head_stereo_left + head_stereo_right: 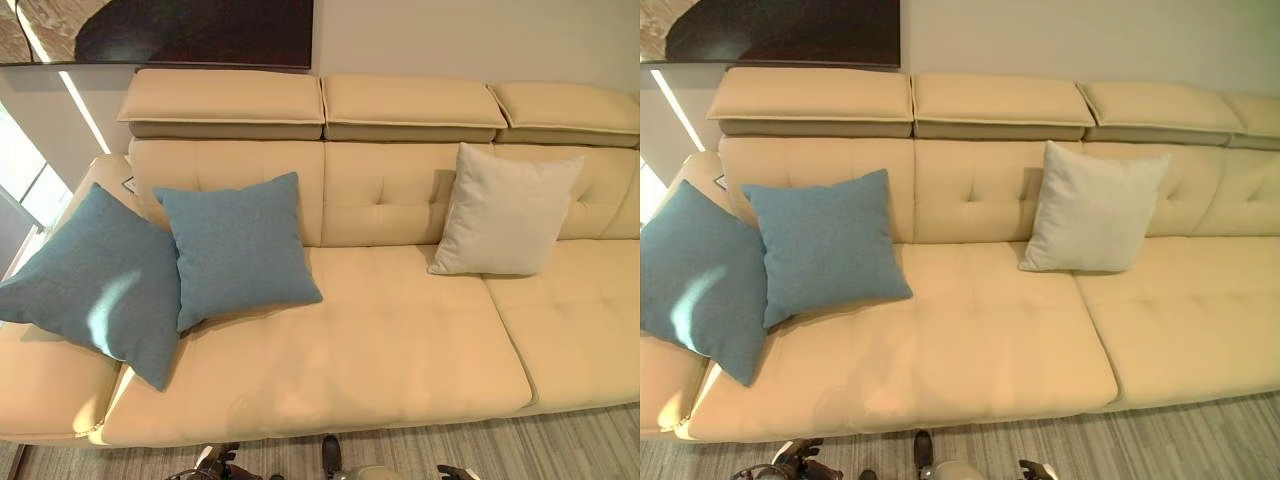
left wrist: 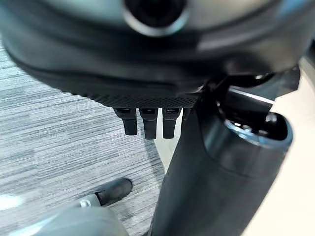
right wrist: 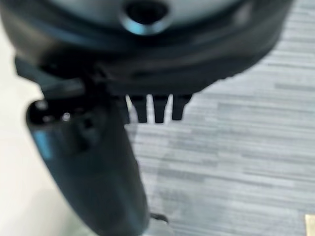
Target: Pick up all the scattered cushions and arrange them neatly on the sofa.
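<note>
You've got three cushions on the cream sofa [image 1: 400,340]. The white cushion [image 1: 503,210] stands propped against the backrest, right of the middle seat. One blue cushion [image 1: 236,248] leans on the backrest at the left, and the second blue cushion [image 1: 95,282] beside it overlaps its edge and sits tilted over the sofa's left arm. Your left hand [image 2: 147,120] hangs over the grey striped carpet [image 2: 59,147], fingers straight and holding nothing. Your right hand [image 3: 155,108] hangs likewise, fingers straight and empty. A dark picture [image 1: 190,30] hangs on the wall above.
</note>
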{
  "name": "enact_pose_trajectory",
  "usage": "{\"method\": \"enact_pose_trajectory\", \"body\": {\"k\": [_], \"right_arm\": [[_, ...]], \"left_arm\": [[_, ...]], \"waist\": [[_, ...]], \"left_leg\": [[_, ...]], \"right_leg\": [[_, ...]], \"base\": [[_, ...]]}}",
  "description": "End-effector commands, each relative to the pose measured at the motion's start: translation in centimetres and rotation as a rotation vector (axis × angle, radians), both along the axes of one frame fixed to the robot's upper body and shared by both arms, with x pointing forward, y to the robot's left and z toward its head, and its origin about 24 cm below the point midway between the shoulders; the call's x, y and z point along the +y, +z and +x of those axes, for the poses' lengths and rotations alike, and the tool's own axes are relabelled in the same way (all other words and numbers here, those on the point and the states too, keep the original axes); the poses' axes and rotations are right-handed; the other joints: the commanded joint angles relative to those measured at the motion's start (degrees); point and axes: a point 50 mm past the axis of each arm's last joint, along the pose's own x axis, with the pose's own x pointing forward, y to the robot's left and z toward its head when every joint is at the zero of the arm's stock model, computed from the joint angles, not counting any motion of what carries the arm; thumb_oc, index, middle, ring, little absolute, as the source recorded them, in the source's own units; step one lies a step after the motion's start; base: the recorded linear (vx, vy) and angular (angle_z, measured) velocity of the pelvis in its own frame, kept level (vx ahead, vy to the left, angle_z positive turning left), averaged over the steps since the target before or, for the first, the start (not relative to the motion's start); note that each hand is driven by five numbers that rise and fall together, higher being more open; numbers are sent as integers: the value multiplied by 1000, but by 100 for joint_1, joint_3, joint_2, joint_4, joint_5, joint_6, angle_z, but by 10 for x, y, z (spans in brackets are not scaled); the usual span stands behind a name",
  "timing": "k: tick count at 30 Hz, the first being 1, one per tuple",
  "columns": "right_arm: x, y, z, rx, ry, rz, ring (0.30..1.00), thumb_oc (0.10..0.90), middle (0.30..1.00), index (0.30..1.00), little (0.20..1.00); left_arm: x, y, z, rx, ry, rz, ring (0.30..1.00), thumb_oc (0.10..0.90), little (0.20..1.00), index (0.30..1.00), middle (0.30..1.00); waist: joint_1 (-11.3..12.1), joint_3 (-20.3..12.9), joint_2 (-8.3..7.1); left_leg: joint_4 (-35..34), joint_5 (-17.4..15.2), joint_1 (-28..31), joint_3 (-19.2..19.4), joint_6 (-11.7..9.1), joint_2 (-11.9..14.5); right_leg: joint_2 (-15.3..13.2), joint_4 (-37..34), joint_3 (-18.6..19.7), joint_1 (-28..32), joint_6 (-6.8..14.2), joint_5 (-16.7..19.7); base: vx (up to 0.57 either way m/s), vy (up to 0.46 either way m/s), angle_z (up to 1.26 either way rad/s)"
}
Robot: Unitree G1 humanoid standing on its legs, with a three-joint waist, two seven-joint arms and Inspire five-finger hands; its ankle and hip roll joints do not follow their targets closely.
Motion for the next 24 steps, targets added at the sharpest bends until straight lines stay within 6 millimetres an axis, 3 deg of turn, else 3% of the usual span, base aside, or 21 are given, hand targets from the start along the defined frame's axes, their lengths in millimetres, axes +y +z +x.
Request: {"method": "enact_pose_trajectory", "body": {"k": [1, 3, 5, 9, 11, 12, 13, 16, 20, 24], "right_arm": [[-21, 5, -4, -11, -44, -52, 900, 800, 900, 900, 900], [-24, 6, -3, -12, -49, -59, 900, 800, 900, 900, 900], [-25, 6, -4, -6, -46, -60, 900, 800, 900, 900, 900], [-26, 6, -6, -2, -44, -70, 900, 800, 900, 900, 900], [-28, 7, -5, -1, -45, -75, 900, 800, 900, 900, 900], [-28, 7, -5, -1, -45, -75, 900, 800, 900, 900, 900], [-27, 6, -8, 9, -46, -69, 900, 800, 900, 900, 900], [-21, 4, -8, 16, -33, -57, 900, 800, 900, 900, 900], [-13, 4, 5, -17, -8, -37, 900, 800, 900, 900, 900], [-7, 6, 18, -56, 21, -30, 900, 800, 900, 900, 900]], "left_arm": [[-8, 6, 21, -70, -59, -7, 900, 800, 900, 900, 900], [-9, 7, 26, -84, -59, -11, 900, 800, 900, 900, 900], [-11, 7, 27, -85, -58, -16, 900, 800, 900, 900, 900], [-12, 7, 25, -85, -52, -20, 900, 800, 900, 900, 900], [-12, 7, 27, -93, -52, -18, 900, 800, 900, 900, 900], [-12, 7, 27, -93, -52, -18, 900, 800, 900, 900, 900], [-14, 6, 25, -79, -61, -22, 900, 800, 900, 900, 900], [-13, 5, 22, -67, -89, -16, 900, 800, 900, 900, 900], [-4, 10, 30, -96, -67, 8, 900, 800, 900, 900, 900], [7, 13, 32, -112, -25, 27, 900, 800, 900, 900, 900]], "waist": [[-114, -37, -136], [-87, -20, -172], [-56, -68, -212], [16, -94, -142], [64, -64, -140], [64, -62, -144], [44, -123, -49], [46, -189, -81], [107, -126, -84], [157, -77, -47]], "left_leg": [[996, -442, -353, 554, -8, -306], [1166, -418, -544, 596, -8, -178], [820, -462, -580, 625, 33, 11], [-25, 257, -852, 262, -132, 394], [-187, 465, -1067, 210, -200, 495], [-186, 464, -1065, 210, -199, 491], [-474, 469, -884, 230, -224, 506], [-327, 314, -812, 274, -76, 265], [-329, 157, -726, 439, 107, 105], [-492, 117, -546, 583, 192, 38]], "right_leg": [[-129, 257, 574, 188, 412, -696], [-213, 170, 525, 298, 404, -729], [-336, 122, 489, 370, 458, -787], [-408, 103, 488, 416, 501, -933], [-513, 87, 513, 512, 524, -1029], [-517, 87, 513, 516, 525, -1032], [-600, 111, 578, 573, 604, -1081], [-948, 337, 753, 469, 804, -950], [-1103, 842, 842, 120, 960, -763], [-1063, 1128, 597, -174, 1010, -570]], "base": [[41, -22, 55], [71, 37, 32], [146, 96, 13], [144, 137, 3], [122, 166, -3], [212, 360, -1], [179, 311, -12], [191, 385, -35], [56, 245, -32], [42, 169, -39]]}}
